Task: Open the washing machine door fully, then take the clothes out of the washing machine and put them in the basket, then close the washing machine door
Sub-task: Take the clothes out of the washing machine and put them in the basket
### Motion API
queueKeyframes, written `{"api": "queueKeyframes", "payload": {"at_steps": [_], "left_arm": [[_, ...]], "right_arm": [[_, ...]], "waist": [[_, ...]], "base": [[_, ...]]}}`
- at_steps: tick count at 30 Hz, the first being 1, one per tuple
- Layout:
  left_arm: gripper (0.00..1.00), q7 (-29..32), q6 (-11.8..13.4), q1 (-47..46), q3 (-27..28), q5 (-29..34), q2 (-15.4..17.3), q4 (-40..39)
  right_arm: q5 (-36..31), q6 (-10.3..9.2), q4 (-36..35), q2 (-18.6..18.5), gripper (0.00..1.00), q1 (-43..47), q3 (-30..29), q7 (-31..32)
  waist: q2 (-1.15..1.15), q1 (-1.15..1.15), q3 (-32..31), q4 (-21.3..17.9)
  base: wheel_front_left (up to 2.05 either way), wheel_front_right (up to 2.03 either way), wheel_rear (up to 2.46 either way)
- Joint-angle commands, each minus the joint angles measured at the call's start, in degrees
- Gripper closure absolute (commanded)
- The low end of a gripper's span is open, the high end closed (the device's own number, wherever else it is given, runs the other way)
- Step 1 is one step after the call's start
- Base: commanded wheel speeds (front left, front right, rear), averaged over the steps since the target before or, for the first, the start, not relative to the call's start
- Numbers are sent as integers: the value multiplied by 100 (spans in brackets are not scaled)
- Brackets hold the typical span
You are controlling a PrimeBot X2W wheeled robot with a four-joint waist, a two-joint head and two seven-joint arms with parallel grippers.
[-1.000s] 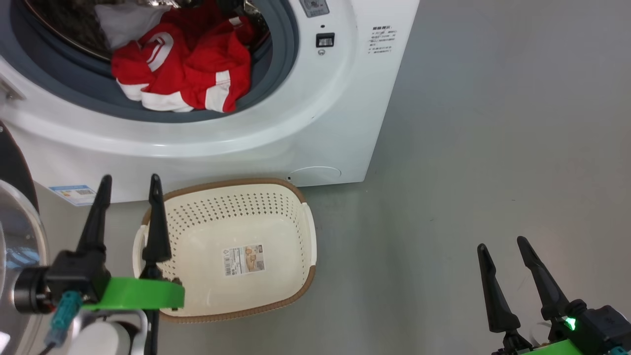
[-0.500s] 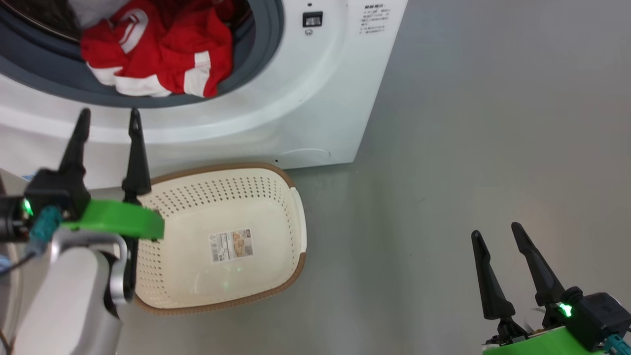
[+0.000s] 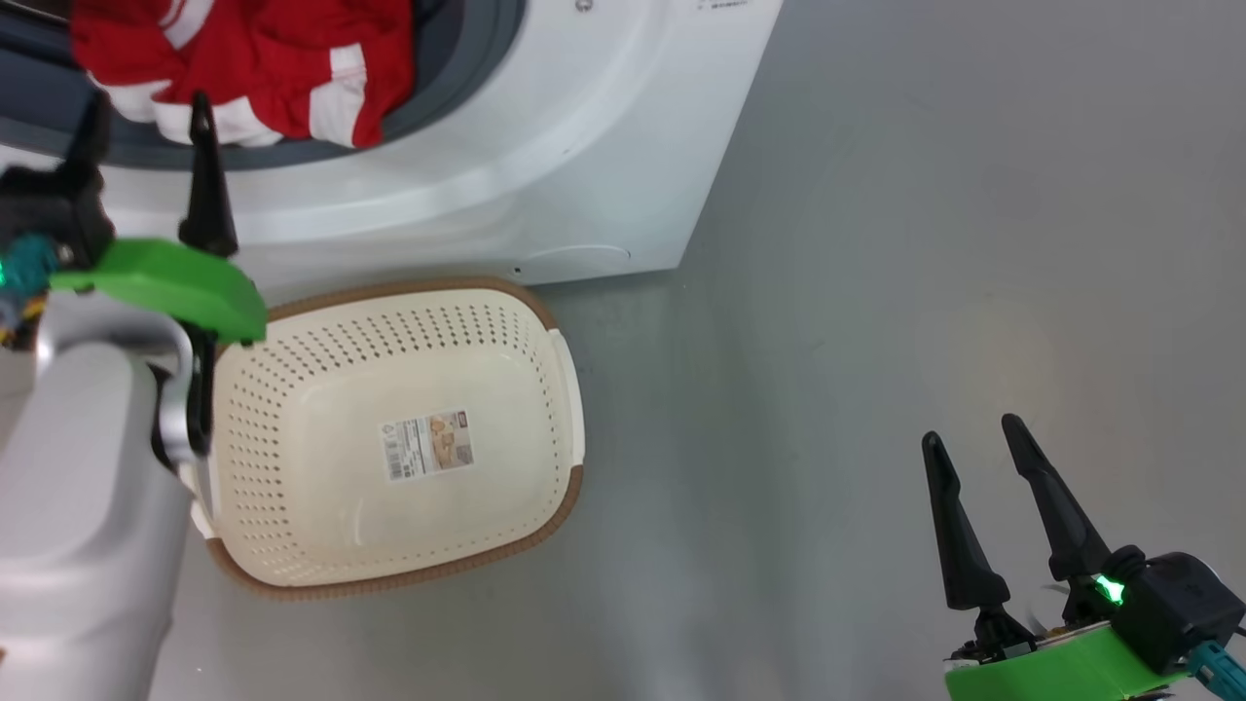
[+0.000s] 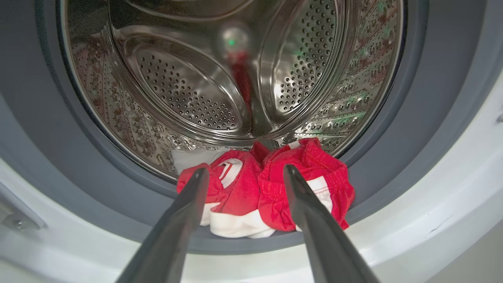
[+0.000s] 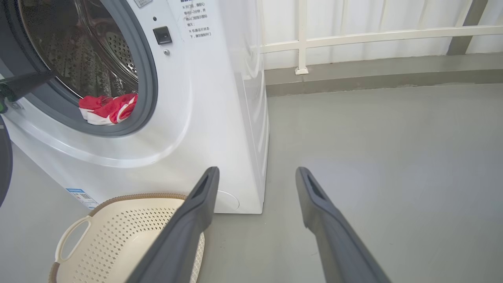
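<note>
The red clothes (image 3: 243,58) with white stripes lie heaped on the grey rubber ring at the mouth of the white washing machine (image 3: 545,146). My left gripper (image 3: 148,102) is open just in front of them. In the left wrist view its fingers (image 4: 245,169) frame the clothes (image 4: 271,192) without touching them, with the steel drum (image 4: 188,90) behind. The cream basket (image 3: 409,287) stands on the floor below the opening with nothing in it. My right gripper (image 3: 971,430) hangs open over bare floor at the lower right. A sliver of the door's black rim (image 5: 4,165) shows at the right wrist view's left edge.
Grey floor (image 3: 876,243) stretches out to the right of the machine. A white railing (image 5: 353,35) and a low kerb run along the back. A blue label sticker (image 5: 82,196) sits low on the machine's front, beside the basket (image 5: 129,232).
My left gripper has moved forward to the drum opening, still open. The head camera has shifted, sliding machine and basket up and left. The right gripper has barely moved.
</note>
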Motion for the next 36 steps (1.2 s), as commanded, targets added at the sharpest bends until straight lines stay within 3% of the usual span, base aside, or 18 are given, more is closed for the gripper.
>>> {"api": "queueKeyframes", "payload": {"at_steps": [1, 13, 21, 36], "left_arm": [[0, 47, -44, -310, 138, 17, 211, 78], [0, 99, -253, -1633, 70, 4, 201, 1825], [0, -22, -156, -2155, -28, 148, 335, 2801], [0, -164, -305, -2721, -77, 55, 381, 3892]], "right_arm": [[78, 17, -136, -48, 0, -109, 163, -67], [107, 17, -179, -48, 0, -292, 224, -68], [138, 17, -151, -48, 0, -398, 305, -68], [167, 17, -136, -48, 0, -477, 369, -68]], "waist": [[0, 0, 133, -59], [0, 0, 697, -255], [0, 0, 893, -394], [0, 0, 1095, -584]], "base": [[0, 0, 0], [0, 0, 0], [0, 0, 0], [0, 0, 0]]}}
